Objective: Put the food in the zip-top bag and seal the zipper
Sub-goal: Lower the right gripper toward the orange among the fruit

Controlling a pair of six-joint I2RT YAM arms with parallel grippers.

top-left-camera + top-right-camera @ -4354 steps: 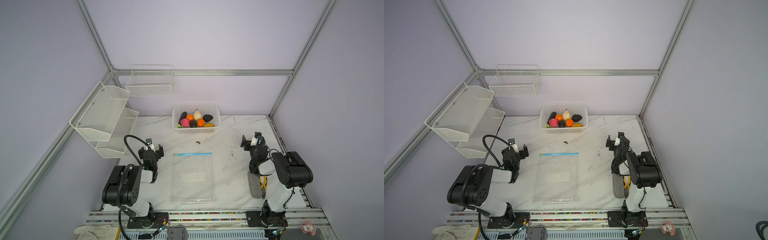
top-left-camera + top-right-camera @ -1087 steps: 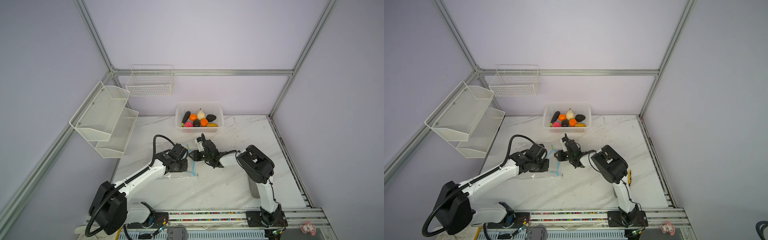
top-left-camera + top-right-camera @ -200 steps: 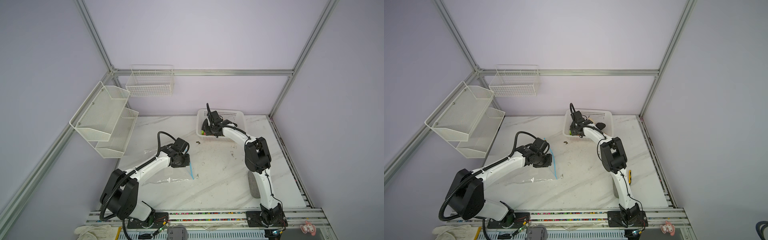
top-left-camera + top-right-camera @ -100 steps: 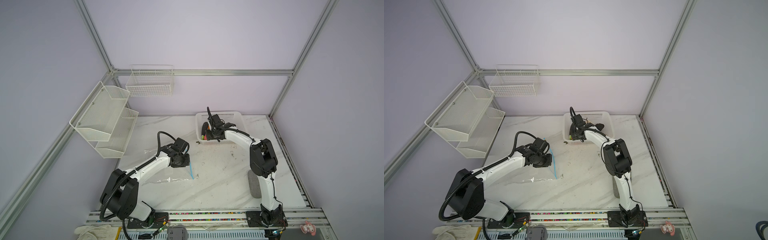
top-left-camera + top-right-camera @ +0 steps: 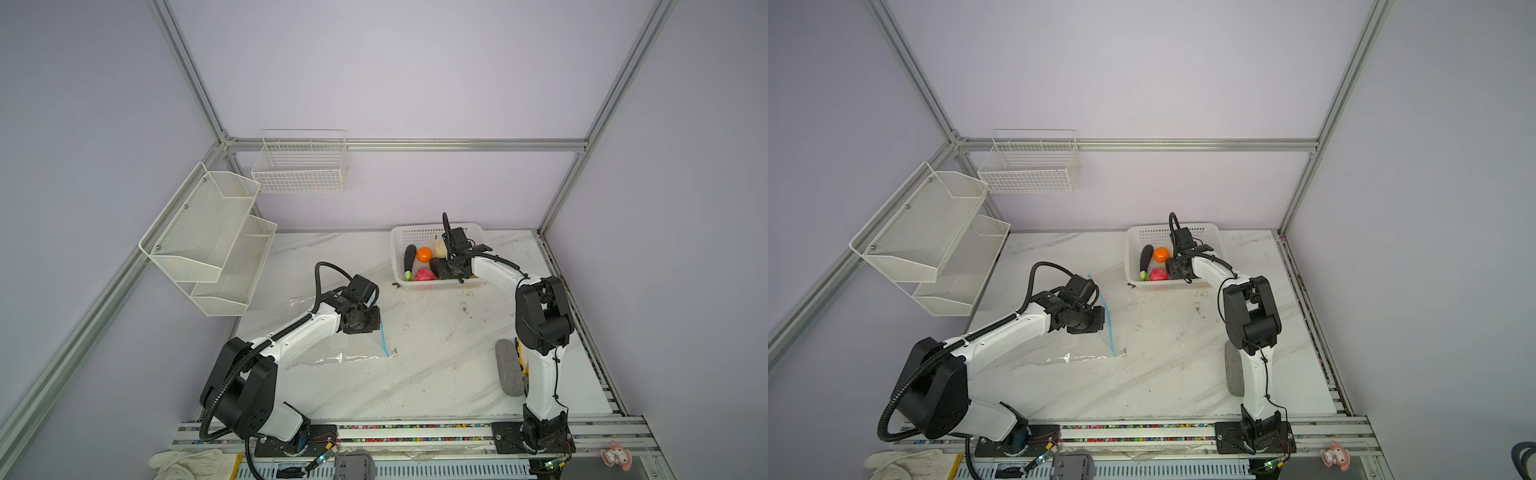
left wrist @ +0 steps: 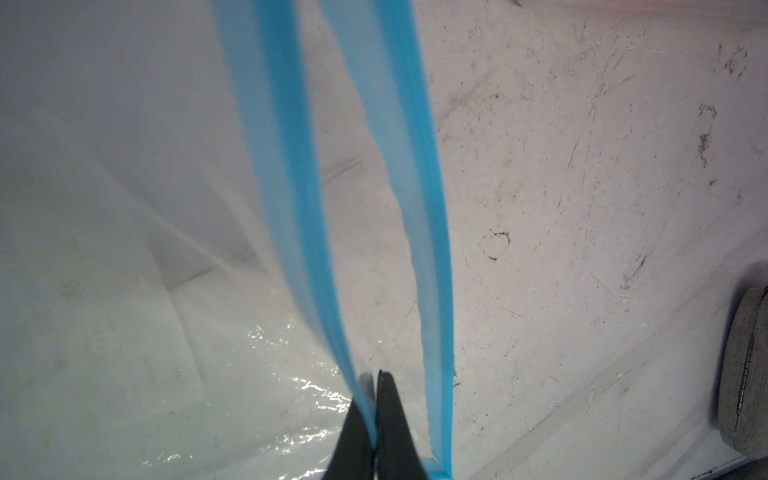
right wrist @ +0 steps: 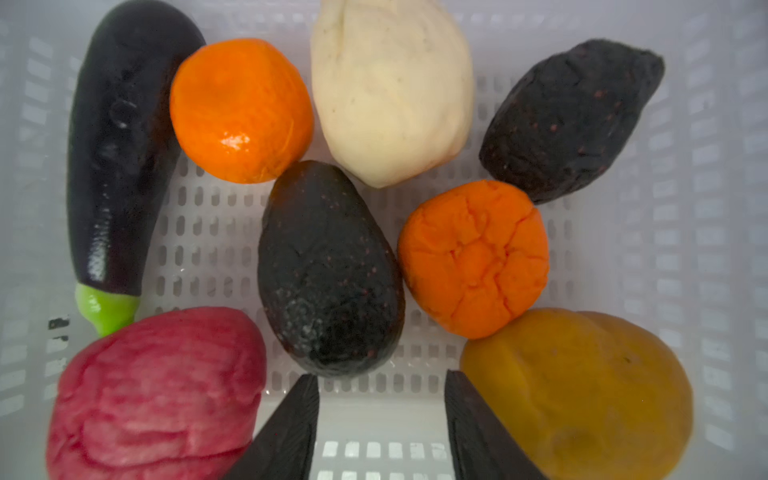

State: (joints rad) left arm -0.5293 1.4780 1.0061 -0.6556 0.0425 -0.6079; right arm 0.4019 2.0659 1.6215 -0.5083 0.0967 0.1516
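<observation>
Left gripper (image 6: 376,379) pinched tight on one zipper (image 6: 286,166) lip, bag (image 5: 328,358) mouth raised off table (image 5: 415,374) (other lip hangs apart). Right gripper (image 7: 381,376) jaws apart, empty, over food (image 7: 328,266) in basket (image 5: 436,285).

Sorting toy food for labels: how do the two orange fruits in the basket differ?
The smooth orange is glossy; the creased orange is matte with deep folds. The smooth orange lies against the eggplant, the creased orange against the yellow fruit. Both are round, alike in size, in the white basket.
</observation>
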